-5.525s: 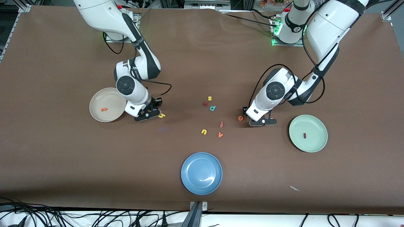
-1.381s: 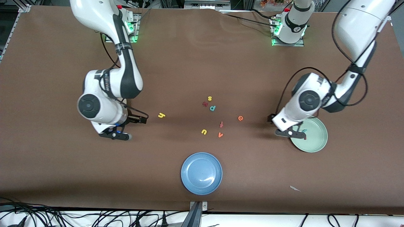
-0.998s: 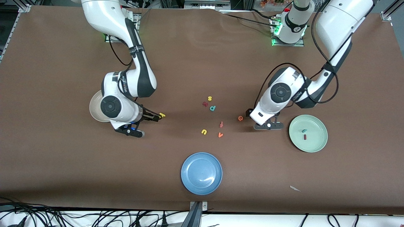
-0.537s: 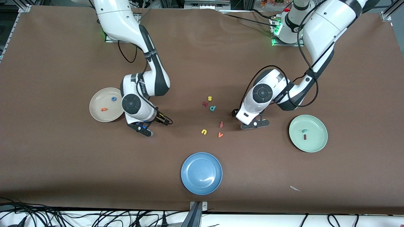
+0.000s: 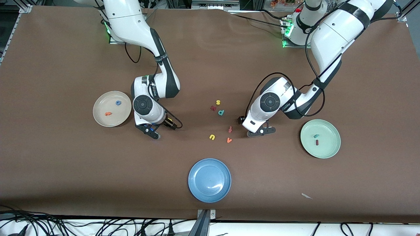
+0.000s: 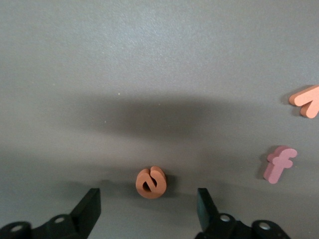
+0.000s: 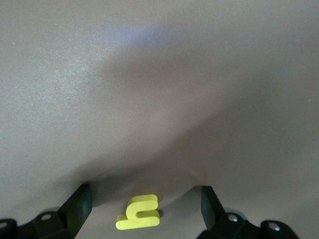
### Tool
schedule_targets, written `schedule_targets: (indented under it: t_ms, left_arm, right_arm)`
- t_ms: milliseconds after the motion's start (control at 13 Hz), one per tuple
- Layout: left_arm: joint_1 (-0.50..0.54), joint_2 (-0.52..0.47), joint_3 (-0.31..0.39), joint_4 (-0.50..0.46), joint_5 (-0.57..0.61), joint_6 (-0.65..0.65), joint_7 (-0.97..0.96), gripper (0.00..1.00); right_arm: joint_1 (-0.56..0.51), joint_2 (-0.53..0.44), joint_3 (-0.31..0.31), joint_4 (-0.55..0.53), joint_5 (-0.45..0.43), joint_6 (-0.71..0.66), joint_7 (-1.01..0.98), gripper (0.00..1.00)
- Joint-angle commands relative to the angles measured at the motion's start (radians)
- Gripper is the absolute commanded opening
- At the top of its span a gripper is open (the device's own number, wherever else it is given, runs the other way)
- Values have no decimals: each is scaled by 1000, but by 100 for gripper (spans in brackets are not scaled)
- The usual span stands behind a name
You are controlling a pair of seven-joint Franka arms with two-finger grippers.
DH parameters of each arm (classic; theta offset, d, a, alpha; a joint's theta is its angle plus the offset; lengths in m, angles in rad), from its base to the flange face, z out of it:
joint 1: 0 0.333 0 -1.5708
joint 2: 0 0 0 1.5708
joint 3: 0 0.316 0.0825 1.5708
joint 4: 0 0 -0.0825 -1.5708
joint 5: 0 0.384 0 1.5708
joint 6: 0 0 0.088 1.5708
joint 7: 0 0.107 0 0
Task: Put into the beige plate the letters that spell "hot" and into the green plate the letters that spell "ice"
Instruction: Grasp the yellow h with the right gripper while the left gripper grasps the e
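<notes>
Both arms lined up on their last letters, "h" and "e"

Front view: beige plate (image 5: 101,118) has the blue "o" (image 5: 118,103) and orange "t" (image 5: 107,114); green plate (image 5: 328,149) has the teal "c" (image 5: 316,135) and dark red "i" (image 5: 317,142). Left wrist view: left gripper (image 6: 148,209) wide open, orange "e" (image 6: 150,182) on the table between its fingers. Right wrist view: right gripper (image 7: 144,205) also wide, straddling the yellow "h" (image 7: 139,212). Next I'd guess both close and lift

The round cream-beige plate (image 5: 112,108) holds a blue ring "o" (image 5: 117,103) and an orange "t" (image 5: 107,114). The pale mint-green plate (image 5: 320,138) holds a teal "c" (image 5: 316,135) and a dark red bar "i" (image 5: 317,142) (both lying flat). The yellow "h" (image 7: 139,212) and the orange "e" (image 6: 150,182) lie on the desk.
</notes>
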Motion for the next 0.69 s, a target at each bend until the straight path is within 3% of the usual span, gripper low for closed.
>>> schedule_targets:
  t_ms: [0, 307, 537, 614]
  left_arm:
    - [-21, 19, 9, 28, -19, 1, -14, 79]
    - [-21, 30, 9, 28, -15, 2, -14, 67]
    - [-20, 30, 9, 30, -15, 2, -14, 58]
    - [-20, 32, 10, 30, -15, 1, -14, 56]
  right_arm:
    - [19, -19, 1, -39, 19, 24, 25, 96]
    - [36, -20, 1, -39, 17, 26, 77, 95]
    - [37, -20, 0, -39, 19, 26, 79, 65]
    - [37, -20, 0, -40, 19, 27, 79, 64]
